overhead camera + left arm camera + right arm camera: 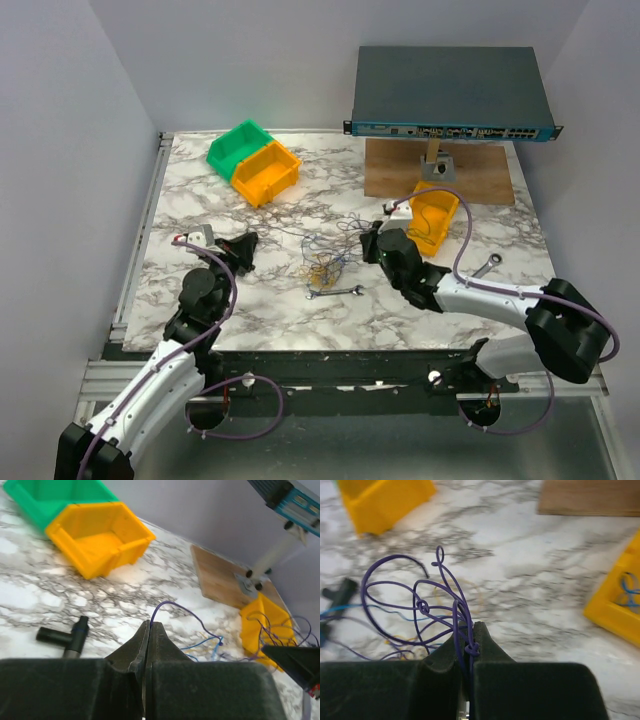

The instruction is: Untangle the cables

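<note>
Marbled white desk (200,300) under plain grey walls; the cables (325,262) lie in a loose blue, yellow and purple tangle at the centre of the overhead frame, just above a silver wrench (335,292). The right tool (471,630) is clamped on purple loops of the cables, lower centre of its wrist frame. The left tool (150,627) is pinched closed, a thin purple strand rising from its tips

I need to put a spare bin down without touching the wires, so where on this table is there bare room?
Bare marble lies between the larger yellow bin and the wood board, and along the near edge below the middle wrench. The centre is crowded: the cables spread between the left gripper and right gripper.
</note>
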